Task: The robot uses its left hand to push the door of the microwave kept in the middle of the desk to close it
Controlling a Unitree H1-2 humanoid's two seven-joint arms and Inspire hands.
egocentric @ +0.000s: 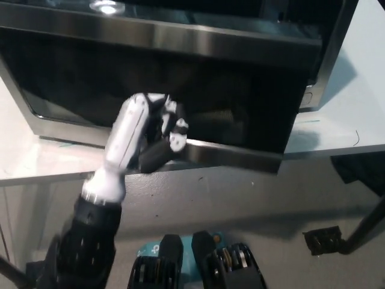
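Left hand [147, 135] against microwave door [180, 90], fingers curled

The microwave [325, 48] stands on the desk [361, 120], filling the picture from nine o'clock round to one. Its door [180, 90] lies across the front, nearly shut, its lower edge overhanging the desk's front edge toward six o'clock. The left hand [147, 135] is at the picture's middle, seemingly touching the door's lower part. Bare desk shows at three o'clock.

White desk [355, 102] — grey floor [240, 205] beneath, scattered specks.
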